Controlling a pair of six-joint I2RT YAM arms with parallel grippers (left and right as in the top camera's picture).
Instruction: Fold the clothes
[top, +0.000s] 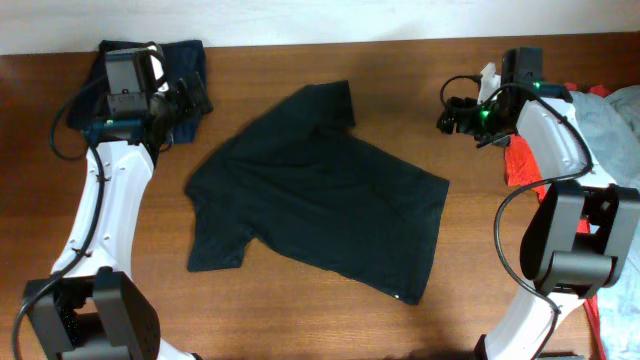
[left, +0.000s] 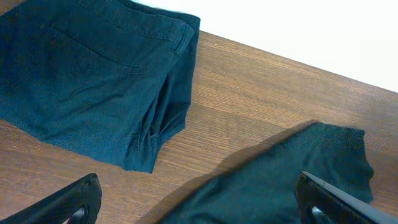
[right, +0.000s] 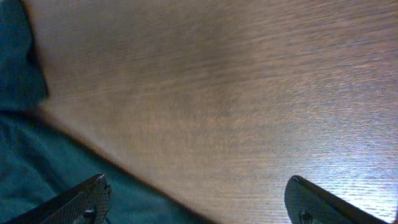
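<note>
The black T-shirt (top: 320, 190) lies spread flat and askew in the middle of the table, a small white mark (top: 397, 296) near its lower hem. My left gripper (top: 192, 100) hovers open above the table, off the shirt's upper left edge. In the left wrist view its jaws (left: 199, 208) stand wide apart with nothing between them, over the shirt's sleeve (left: 292, 174). My right gripper (top: 448, 115) is open off the shirt's upper right. The right wrist view shows that gripper (right: 196, 202) empty over bare wood, with the shirt's edge (right: 37, 168) under the left finger (right: 81, 202).
A folded navy garment (top: 180, 55) lies at the back left corner, beside the left arm, and fills the upper left of the left wrist view (left: 93, 74). Red cloth (top: 520, 160) and pale grey-blue cloth (top: 612, 120) are heaped at the right edge behind the right arm.
</note>
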